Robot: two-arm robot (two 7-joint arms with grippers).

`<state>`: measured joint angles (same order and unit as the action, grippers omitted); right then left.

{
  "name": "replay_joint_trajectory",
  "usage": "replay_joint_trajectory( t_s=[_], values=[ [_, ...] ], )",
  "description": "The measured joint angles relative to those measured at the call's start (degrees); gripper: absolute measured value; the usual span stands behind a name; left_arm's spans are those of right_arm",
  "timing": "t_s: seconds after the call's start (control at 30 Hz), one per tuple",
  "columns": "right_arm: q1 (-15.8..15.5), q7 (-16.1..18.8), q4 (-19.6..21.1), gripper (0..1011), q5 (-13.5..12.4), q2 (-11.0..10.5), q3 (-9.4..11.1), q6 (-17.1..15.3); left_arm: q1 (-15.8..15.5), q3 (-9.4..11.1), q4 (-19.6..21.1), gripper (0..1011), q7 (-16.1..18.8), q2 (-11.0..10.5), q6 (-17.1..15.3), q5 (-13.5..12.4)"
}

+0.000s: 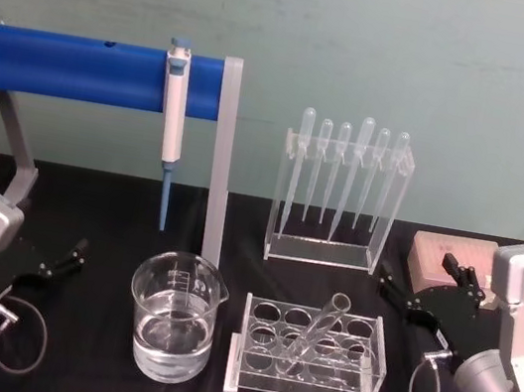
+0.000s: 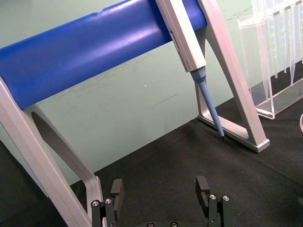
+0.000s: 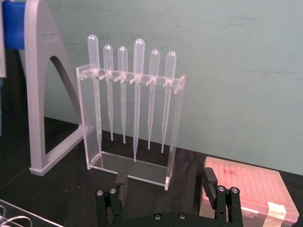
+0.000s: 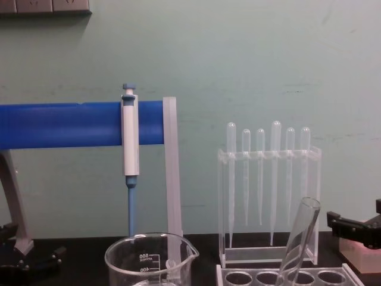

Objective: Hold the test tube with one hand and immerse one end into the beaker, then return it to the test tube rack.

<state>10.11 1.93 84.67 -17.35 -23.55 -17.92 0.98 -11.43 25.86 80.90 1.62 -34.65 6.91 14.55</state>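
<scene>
Head view shows a black surface point(image 1: 90, 384) with everything placed around one landmark, the clear tube rack point(image 1: 308, 355) at front centre. Behind and left of the rack stands the largest item, a grey stand with a blue bar point(image 1: 82, 68), a blue-tipped pipettor point(image 1: 174, 111) hanging from it. Directly behind the rack is an acrylic holder of plastic pipettes point(image 1: 341, 194). Just left of the rack sits the beaker point(image 1: 172, 317), partly filled with clear liquid. Right of the rack and behind it lies a pink tip box point(image 1: 448, 259).

The test tube point(image 1: 311, 337) leans tilted in the rack, rim up and toward the back. It looks light, rigid, smooth and breakable, so I would judge a gentle grip on the upper stretch below the rim safest, lifting along its tilt.

The right gripper point(image 1: 418, 283) rests right of the rack, jaws apart and empty. The left gripper point(image 1: 60, 258) lies well left of the rack, beyond the beaker, jaws likewise apart and empty.
</scene>
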Motion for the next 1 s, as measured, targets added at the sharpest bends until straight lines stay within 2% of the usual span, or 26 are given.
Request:
replay_joint_trajectory(
  t_s=[0.17,1.0],
  values=[
    [0.1,0.9,-0.9,1000,0.2,0.8,0.3,0.6,0.0,0.0,0.0,1000,0.0,0.0,0.0,0.0],
    [0.2,0.7,-0.8,1000,0.3,0.6,0.1,0.4,0.0,0.0,0.0,1000,0.0,0.0,0.0,0.0]
  ],
)
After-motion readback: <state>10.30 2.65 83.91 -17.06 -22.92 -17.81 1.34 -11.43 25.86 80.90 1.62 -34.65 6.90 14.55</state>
